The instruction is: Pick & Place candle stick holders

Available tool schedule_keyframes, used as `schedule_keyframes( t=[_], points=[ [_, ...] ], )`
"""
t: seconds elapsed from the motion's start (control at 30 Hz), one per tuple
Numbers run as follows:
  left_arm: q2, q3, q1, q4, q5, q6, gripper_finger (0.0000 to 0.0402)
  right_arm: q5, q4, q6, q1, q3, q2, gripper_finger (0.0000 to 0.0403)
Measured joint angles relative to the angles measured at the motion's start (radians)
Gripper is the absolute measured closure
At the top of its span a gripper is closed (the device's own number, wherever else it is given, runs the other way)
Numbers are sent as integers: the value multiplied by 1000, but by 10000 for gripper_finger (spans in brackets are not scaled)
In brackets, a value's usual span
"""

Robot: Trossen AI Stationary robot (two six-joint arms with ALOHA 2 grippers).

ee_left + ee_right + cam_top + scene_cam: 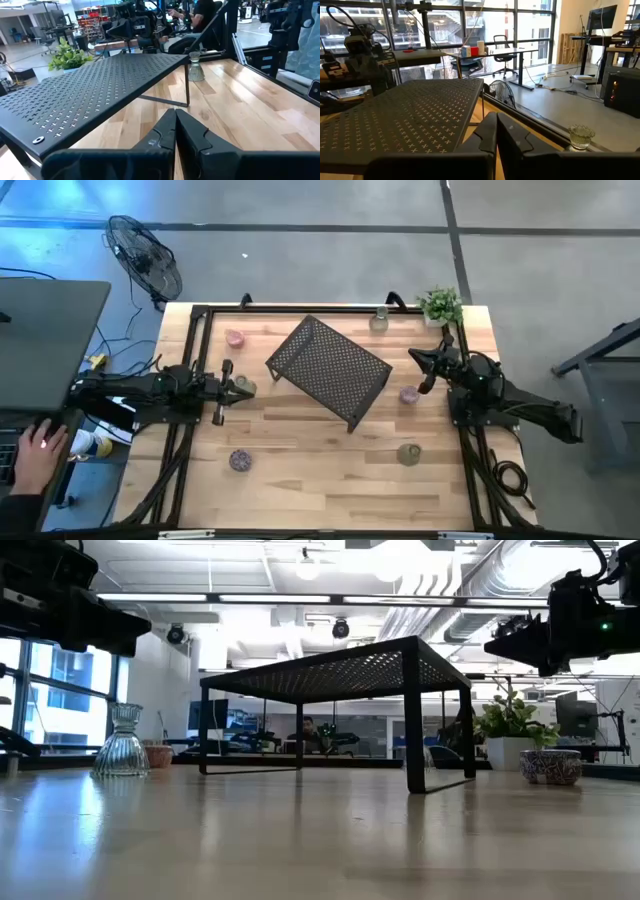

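Note:
Six small glass candle stick holders stand on the wooden table: pink (235,338), pale green (247,387), purple (240,460), green (408,453), pinkish purple (408,394) and clear (379,320) near the far edge. My left gripper (232,386) is shut and empty, and it hovers above the pale green holder. That holder stands free on its base in the low view (122,745). My right gripper (420,363) is shut and empty, raised right of the rack, above and beside the pinkish purple holder. Both wrist views show shut fingers (175,125) (496,127).
A black perforated rack (328,370) stands on its legs, turned at an angle, in the table's middle between the arms. A small potted plant (441,305) stands at the far right corner. A person's hand (45,445) rests at a laptop off the table's left.

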Motion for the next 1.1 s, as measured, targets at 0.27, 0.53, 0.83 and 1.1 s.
schedule_keyframes(
  t=[0.27,0.53,0.83,1.1],
  points=[
    [0,0,0,0,0,0,401,0,0,0,0,0,0,402],
    [-38,0,2,-10,0,0,401,0,0,0,0,0,0,402],
    [-10,0,0,-16,-2,0,401,0,-10,0,0,0,0,402],
    [4,0,0,-19,-2,0,401,-1,-11,0,0,0,0,402]
  ],
)
